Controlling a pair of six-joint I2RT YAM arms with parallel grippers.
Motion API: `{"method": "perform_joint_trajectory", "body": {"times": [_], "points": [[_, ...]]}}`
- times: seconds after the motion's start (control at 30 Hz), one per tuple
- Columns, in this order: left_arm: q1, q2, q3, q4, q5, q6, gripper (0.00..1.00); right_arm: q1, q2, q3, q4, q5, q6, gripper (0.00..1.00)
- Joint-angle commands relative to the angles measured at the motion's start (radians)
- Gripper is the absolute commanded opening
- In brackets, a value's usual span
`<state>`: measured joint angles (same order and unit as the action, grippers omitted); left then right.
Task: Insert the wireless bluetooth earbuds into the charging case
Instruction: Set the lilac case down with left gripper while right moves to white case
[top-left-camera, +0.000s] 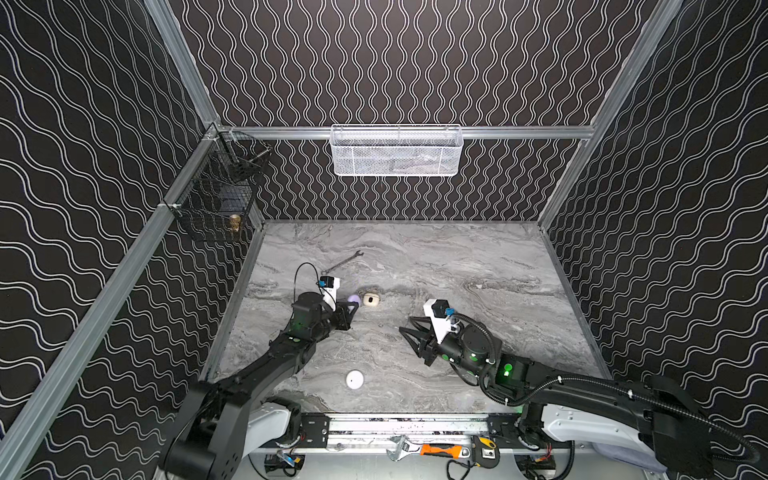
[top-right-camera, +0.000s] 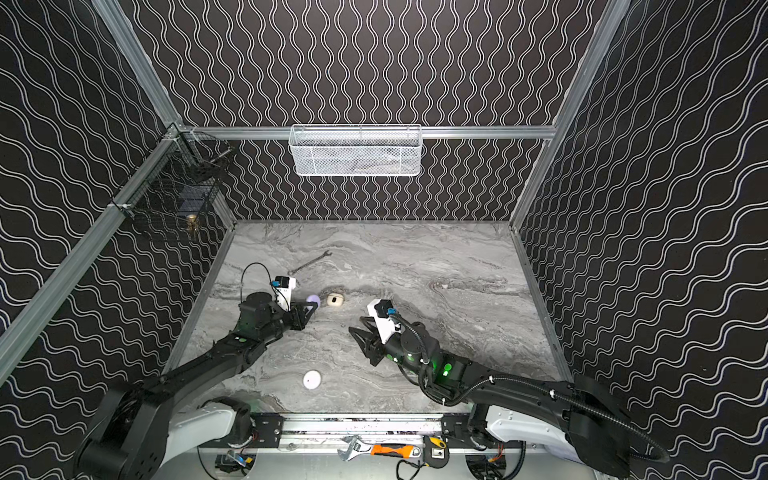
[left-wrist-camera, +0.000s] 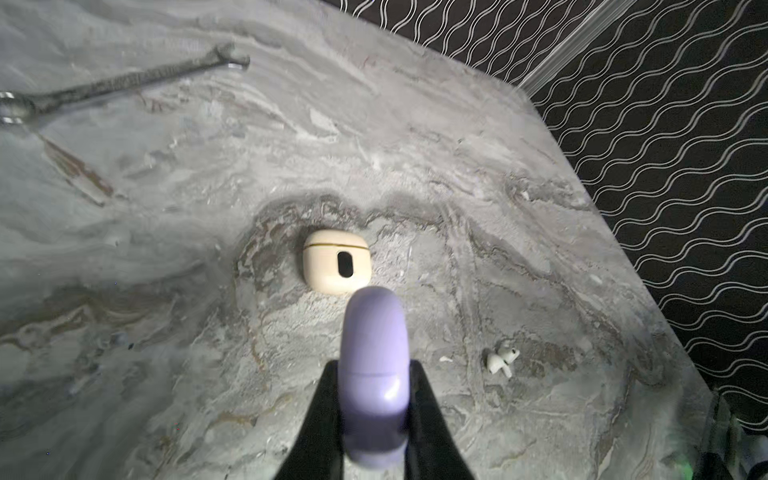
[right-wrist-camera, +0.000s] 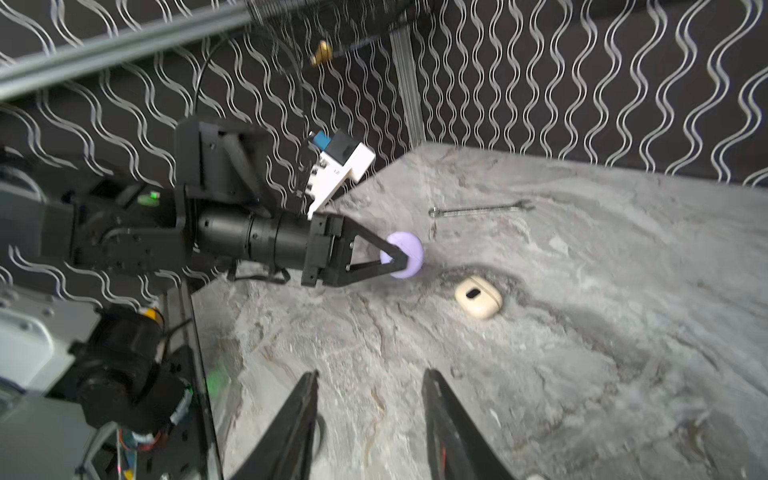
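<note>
Left jaws grip shut lilac case (left-wrist-camera: 374, 353); shut cream case (left-wrist-camera: 336, 262) just beyond tips, two white earbuds (left-wrist-camera: 503, 360) beside them on counter (left-wrist-camera: 166, 249). Right jaws parted, empty. White round case (top-left-camera: 354, 379) sits between the arms.

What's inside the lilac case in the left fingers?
Can't tell: the lilac case is shut, only its lid seam shows. The fingers cover its sides.

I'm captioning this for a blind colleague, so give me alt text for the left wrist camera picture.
The left end effector is shut on a closed lilac charging case. Beyond it on the grey marble table lie a closed cream case and, further off, a wrench; white earbuds lie off to one side.
</note>
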<state>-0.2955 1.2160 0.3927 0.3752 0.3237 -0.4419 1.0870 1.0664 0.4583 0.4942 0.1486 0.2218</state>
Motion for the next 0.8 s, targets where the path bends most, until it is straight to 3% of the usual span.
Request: {"method": "perform_joint_trajectory", "body": {"times": [0.0, 0.2, 0.43, 0.53, 0.6, 0.7, 0.77], "points": [[0.003, 0.063, 0.041, 0.059, 0.011, 0.012, 0.0, 0.004, 0.027, 0.019, -0.03, 0.062, 0.016, 0.45], [0.002, 0.231, 0.098, 0.093, -0.03, 0.025, 0.0, 0.029, -0.01, 0.034, -0.059, 0.005, 0.027, 0.45], [0.004, 0.389, 0.163, 0.109, -0.045, 0.034, 0.0, 0.042, -0.032, -0.011, -0.065, 0.063, 0.036, 0.46], [0.004, 0.412, 0.179, 0.106, -0.049, 0.028, 0.0, 0.045, -0.063, 0.007, -0.09, 0.036, 0.045, 0.46], [0.007, 0.424, 0.183, 0.093, -0.071, 0.024, 0.1, 0.052, -0.087, 0.01, -0.083, -0.003, 0.047, 0.46], [0.014, 0.443, 0.177, 0.102, -0.083, 0.013, 0.16, 0.062, -0.125, -0.002, -0.087, -0.041, 0.057, 0.48], [0.018, 0.445, 0.175, 0.101, -0.085, 0.002, 0.28, 0.066, -0.153, -0.014, -0.1, -0.056, 0.063, 0.5]]}}
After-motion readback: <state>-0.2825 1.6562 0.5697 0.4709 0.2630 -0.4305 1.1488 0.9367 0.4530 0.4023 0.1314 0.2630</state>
